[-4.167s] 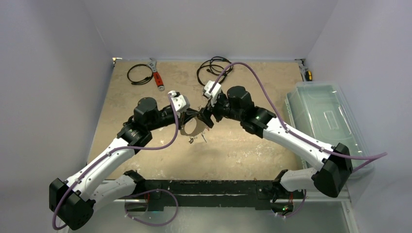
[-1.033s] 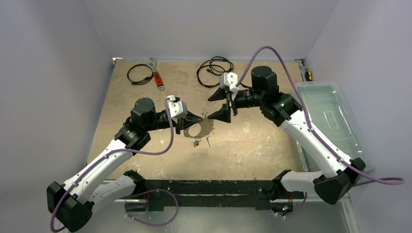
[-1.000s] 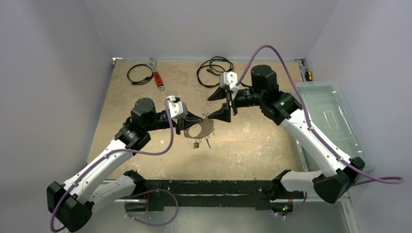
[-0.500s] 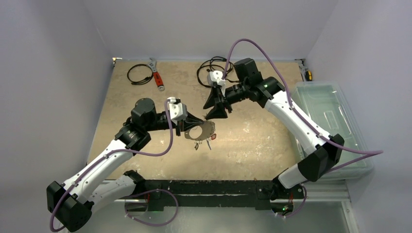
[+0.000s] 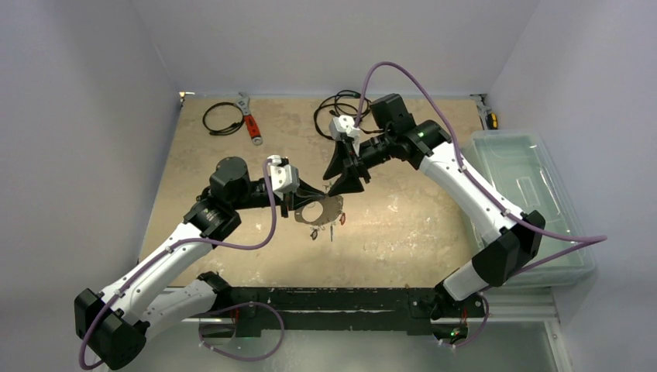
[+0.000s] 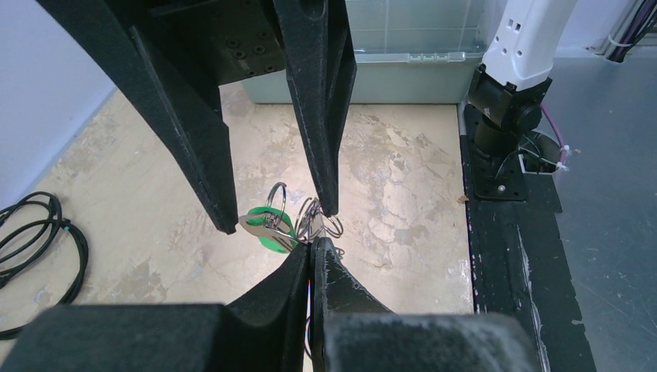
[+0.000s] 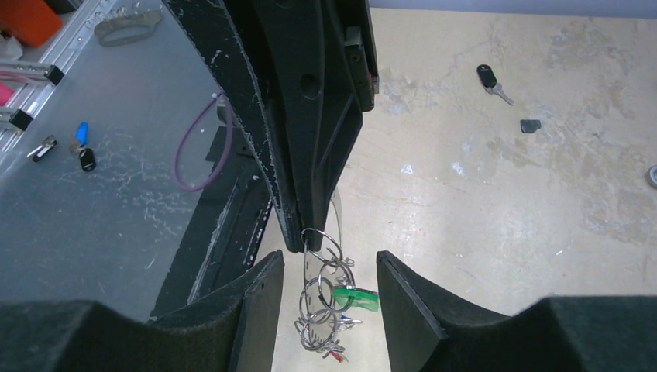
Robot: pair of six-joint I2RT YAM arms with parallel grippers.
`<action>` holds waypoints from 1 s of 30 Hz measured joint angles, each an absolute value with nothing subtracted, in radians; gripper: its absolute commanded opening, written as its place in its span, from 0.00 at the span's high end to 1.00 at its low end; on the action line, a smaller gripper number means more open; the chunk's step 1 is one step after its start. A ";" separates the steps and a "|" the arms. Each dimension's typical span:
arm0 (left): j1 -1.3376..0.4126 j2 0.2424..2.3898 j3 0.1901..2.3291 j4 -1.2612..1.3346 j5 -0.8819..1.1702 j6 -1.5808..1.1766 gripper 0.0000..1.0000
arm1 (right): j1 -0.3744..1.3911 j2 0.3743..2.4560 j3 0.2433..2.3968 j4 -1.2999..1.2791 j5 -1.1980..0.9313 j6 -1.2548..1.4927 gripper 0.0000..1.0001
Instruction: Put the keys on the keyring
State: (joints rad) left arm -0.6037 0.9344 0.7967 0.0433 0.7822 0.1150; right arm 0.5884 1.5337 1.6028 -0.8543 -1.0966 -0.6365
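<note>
Roughly: table [image 5: 403,232] beige, mottled, matte. Left hand [image 6: 314,249] pressed together, pinching keyring [image 5: 335,205] by rim, holding it above table centre. Right hand [image 5: 343,177] spread, empty, just beside ring. Keyring flat grey metal, oval hole; stiff, probably slick, so grip rim. Keys [image 6: 270,232] small, light, dangling under ring on thin wire loops [image 7: 321,318]; 1 green tag [image 7: 352,298] visible. Likely swing; take by tag.

left arm [image 5: 163,260] and right arm [image 5: 465,194]: white links, black joints, purple cables [image 5: 387,64], matte black tapered fingers [image 6: 321,108]
</note>
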 measured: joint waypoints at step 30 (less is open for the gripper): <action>-0.604 0.937 0.797 0.042 0.776 0.115 1.00 | 0.588 1.579 1.624 -0.935 -1.148 -0.702 0.96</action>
State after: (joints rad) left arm -0.6044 0.9371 0.7967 0.0418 0.7757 0.1154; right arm 0.5880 1.5795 1.6238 -0.9348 -1.1481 -0.7017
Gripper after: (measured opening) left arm 0.008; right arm 0.132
